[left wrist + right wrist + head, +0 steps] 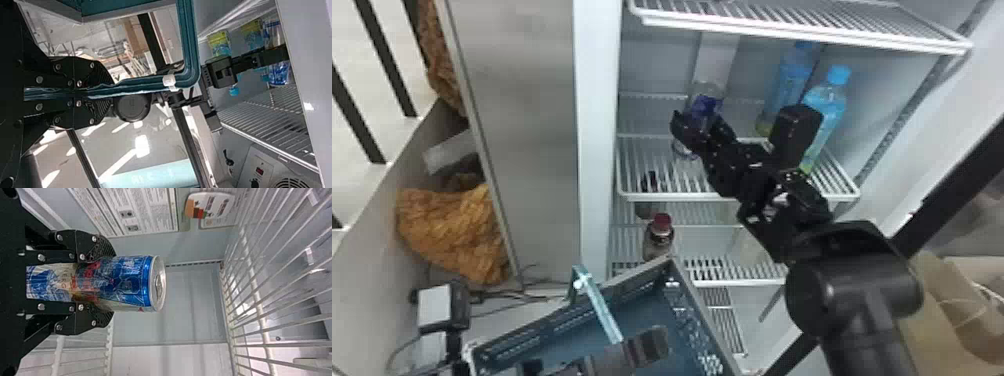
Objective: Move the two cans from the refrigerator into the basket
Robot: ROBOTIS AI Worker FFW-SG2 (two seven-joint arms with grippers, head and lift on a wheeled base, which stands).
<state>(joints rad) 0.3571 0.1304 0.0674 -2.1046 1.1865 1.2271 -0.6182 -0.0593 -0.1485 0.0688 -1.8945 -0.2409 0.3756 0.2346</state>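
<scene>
Over the middle shelf of the refrigerator [632,195], my right gripper [702,127] is around a blue and silver can [706,103]. Seen from the right wrist, both fingers of the right gripper [94,282] press on the can [125,282], its silver lid facing away from the palm. The blue basket [532,334] is below, in front of the refrigerator, and my left gripper [652,345] is at it. In the left wrist view the left gripper [94,94] is shut on the teal basket handle [145,85]. I cannot make out a second can.
Two blue bottles [827,102] [789,80] stand right of my right gripper on the middle shelf. A red-capped bottle [659,240] is on the shelf beneath, just behind the basket's rim. The upper shelf [797,25] hangs above, and the refrigerator's side wall [594,150] bounds the left.
</scene>
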